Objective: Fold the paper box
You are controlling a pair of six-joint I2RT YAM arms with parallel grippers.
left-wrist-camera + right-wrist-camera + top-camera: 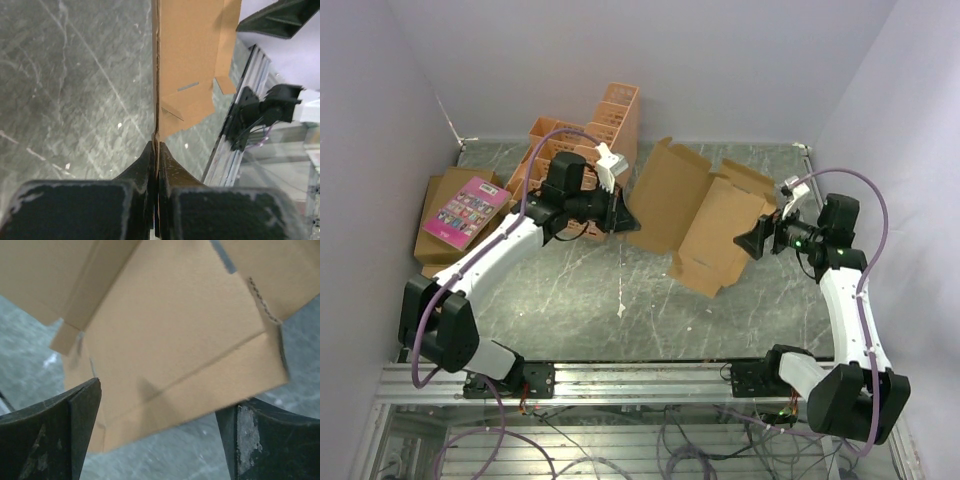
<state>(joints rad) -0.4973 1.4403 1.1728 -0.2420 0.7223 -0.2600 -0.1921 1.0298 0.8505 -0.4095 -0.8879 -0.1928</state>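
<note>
Overhead, the paper box [705, 215] lies half-unfolded mid-worktop [580, 300], with the left hand [625, 218] at its 9 o'clock edge and the right hand [752, 243] at 3 o'clock. Left wrist view: fingers [147, 165] pinch a cardboard edge. Right wrist view: fingers [80, 410] are spread wide, with cardboard showing between them.

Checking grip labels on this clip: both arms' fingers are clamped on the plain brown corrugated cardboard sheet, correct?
Not both. The left arm's fingers are clamped on the plain brown corrugated cardboard sheet, but the right wrist view shows the right arm's fingers standing wide apart, gripping nothing.
</note>
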